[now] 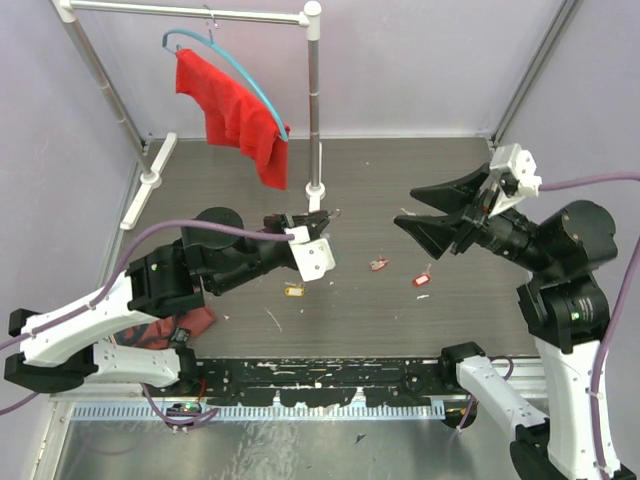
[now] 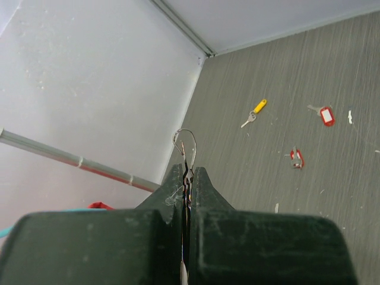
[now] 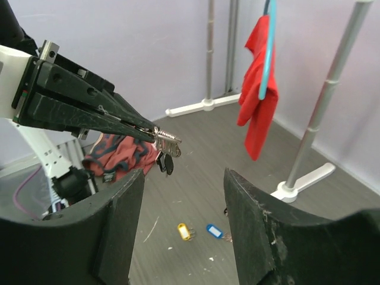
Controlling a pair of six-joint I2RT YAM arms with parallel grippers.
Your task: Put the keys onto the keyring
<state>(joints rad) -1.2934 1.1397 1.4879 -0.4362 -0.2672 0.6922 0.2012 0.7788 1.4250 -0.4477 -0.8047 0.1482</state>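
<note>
My left gripper (image 1: 322, 218) is shut on the keyring (image 1: 331, 212), held above the table. In the left wrist view the thin wire loop (image 2: 185, 141) sticks out of the closed fingertips (image 2: 189, 171). In the right wrist view a silver coil (image 3: 168, 141) and a small black piece show at the left gripper's tip (image 3: 147, 127). My right gripper (image 1: 405, 204) is open and empty, facing the ring from the right with a gap between; its fingers (image 3: 122, 202) frame the view. A red-tagged key (image 1: 421, 280) and a reddish-brown-tagged key (image 1: 379, 264) lie on the table.
A yellow-tagged key (image 1: 293, 290) lies below the left gripper, and a blue-tagged one (image 3: 215, 230) beside it. A clothes rail's pole (image 1: 315, 110) with a red cloth (image 1: 235, 115) on a hanger stands behind. A crumpled red garment (image 1: 175, 328) lies by the left arm.
</note>
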